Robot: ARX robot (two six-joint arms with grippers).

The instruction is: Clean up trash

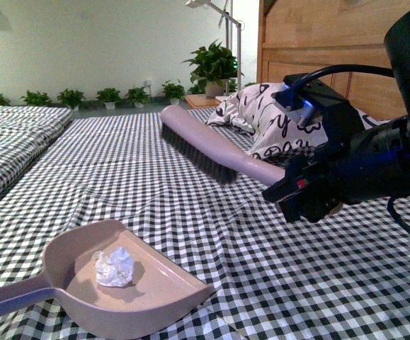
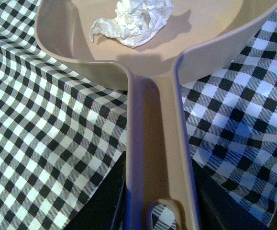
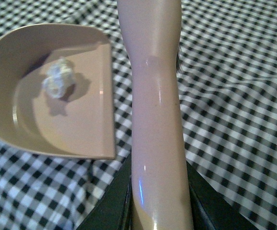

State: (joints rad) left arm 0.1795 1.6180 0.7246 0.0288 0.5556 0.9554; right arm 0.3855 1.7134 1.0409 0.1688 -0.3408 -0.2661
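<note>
Figure: sweeping stage complete, disposal pending. The trash, a small white crumpled ball of tissue-like paper (image 1: 115, 267), lies inside the pinkish-beige plastic dustpan (image 1: 158, 287), near the middle of its floor and apart from its walls. The pan rests on the black-and-white checked cloth (image 1: 275, 283) covering the bed. Your left tool sits at the bottom edge of the left wrist view, closed around the dustpan's long handle (image 2: 157, 158), which runs between its dark jaws. Your right tool (image 1: 305, 193) is clamped on the handle of the long pinkish brush with dark bristles (image 1: 199, 146). The front view shows the brush lifted clear of the cloth, well apart from the pan and reaching away from you and to the left.

Step in hand, as a judgement: the paper is collected, so what remains is to carry the pan away and tip it out. No bin shows in any view, so you cannot tell where it must go.

The next move calls for keeping the pan level or tipped back toward the handle. The front lip (image 3: 107, 100) is low and open, and the light ball could roll out over it.

Open room: the cloth around the pan is free on all sides. A second checked surface (image 1: 13, 134) lies to your left across a gap. The wooden headboard (image 1: 318, 42) and pillow bound the right rear.
</note>
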